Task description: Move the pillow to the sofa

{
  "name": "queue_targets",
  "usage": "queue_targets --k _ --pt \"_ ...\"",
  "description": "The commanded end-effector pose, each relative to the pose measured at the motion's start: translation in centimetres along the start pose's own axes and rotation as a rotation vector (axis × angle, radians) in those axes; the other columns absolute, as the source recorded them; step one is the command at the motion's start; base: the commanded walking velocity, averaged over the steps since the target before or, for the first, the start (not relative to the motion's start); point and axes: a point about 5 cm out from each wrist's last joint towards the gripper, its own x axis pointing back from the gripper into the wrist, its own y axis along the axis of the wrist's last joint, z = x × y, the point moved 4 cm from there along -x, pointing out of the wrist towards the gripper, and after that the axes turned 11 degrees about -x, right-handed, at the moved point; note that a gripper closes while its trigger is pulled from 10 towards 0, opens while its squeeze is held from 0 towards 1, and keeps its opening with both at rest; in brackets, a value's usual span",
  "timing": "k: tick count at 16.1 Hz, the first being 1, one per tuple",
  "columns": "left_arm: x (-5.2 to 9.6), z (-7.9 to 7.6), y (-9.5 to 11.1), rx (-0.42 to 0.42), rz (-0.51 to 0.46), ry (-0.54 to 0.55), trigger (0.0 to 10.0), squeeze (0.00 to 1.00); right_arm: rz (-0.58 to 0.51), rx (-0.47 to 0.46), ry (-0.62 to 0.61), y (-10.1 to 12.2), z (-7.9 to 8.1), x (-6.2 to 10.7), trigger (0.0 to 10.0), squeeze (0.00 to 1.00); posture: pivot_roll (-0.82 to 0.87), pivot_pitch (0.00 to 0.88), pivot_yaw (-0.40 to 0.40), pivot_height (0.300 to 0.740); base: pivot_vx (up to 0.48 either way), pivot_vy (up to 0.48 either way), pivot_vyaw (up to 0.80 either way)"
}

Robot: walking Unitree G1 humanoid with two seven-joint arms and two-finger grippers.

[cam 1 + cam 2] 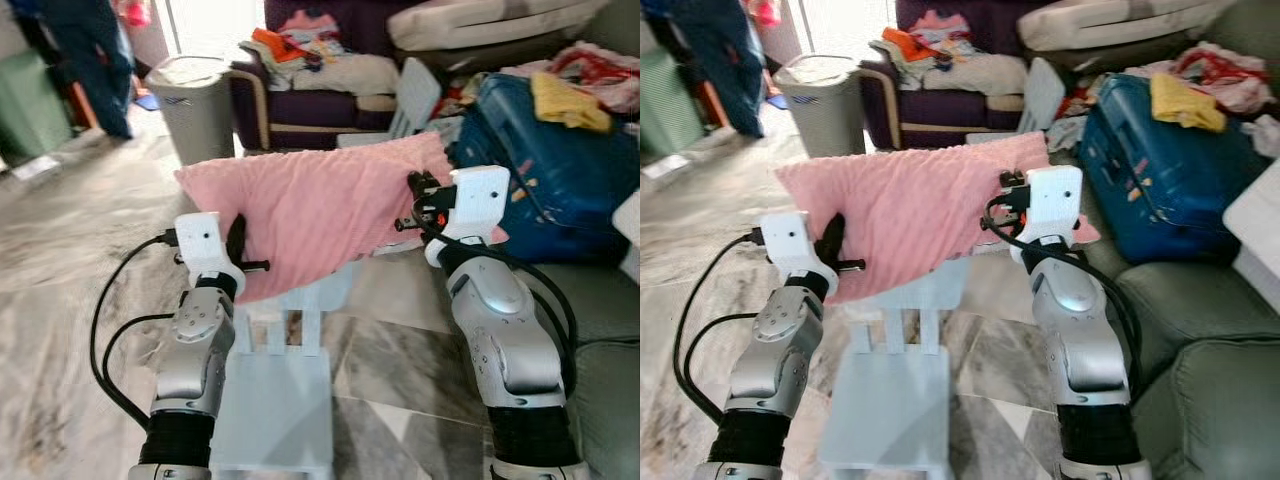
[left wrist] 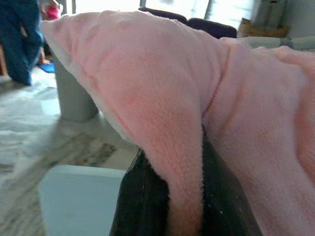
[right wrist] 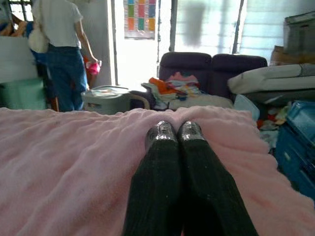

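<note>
both arms hold up the pink pillow (image 1: 320,210): left jaws pinch a fold, right jaws closed, gripping it.

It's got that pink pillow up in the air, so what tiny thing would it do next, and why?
Probably carry it right, toward the grey-green sofa. The pink pillow hangs above the small pale chair, pinched by the left gripper, while the right gripper grips its right side. The blue suitcase stands nearby.
</note>
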Motion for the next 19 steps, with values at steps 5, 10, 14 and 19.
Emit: queue_targets --k 5,10,14,19 --pt "0.18 -0.53 0.57 0.028 -0.014 -0.039 10.0 0.0 -0.027 0.008 0.021 0.97 0.48 0.38 10.0 0.0 -0.09 0.003 0.0 0.74 0.0 0.0 -0.1" --pt "0.29 -0.83 0.39 0.039 -0.002 -0.051 10.0 0.0 -0.021 0.012 0.018 0.97 0.4 0.47 10.0 0.0 -0.09 0.009 -0.003 0.74 0.0 0.0 0.0" --pt "0.33 -0.9 0.36 0.042 0.001 -0.056 10.0 0.0 -0.016 0.01 0.016 0.93 0.36 0.47 10.0 0.0 -0.09 0.011 -0.003 0.74 0.0 0.0 0.0" --pt "0.35 -0.95 0.23 0.048 0.009 -0.058 10.0 0.0 -0.005 0.005 0.014 0.8 0.37 0.5 10.0 0.0 -0.1 0.012 -0.003 0.74 0.0 0.0 -0.76"
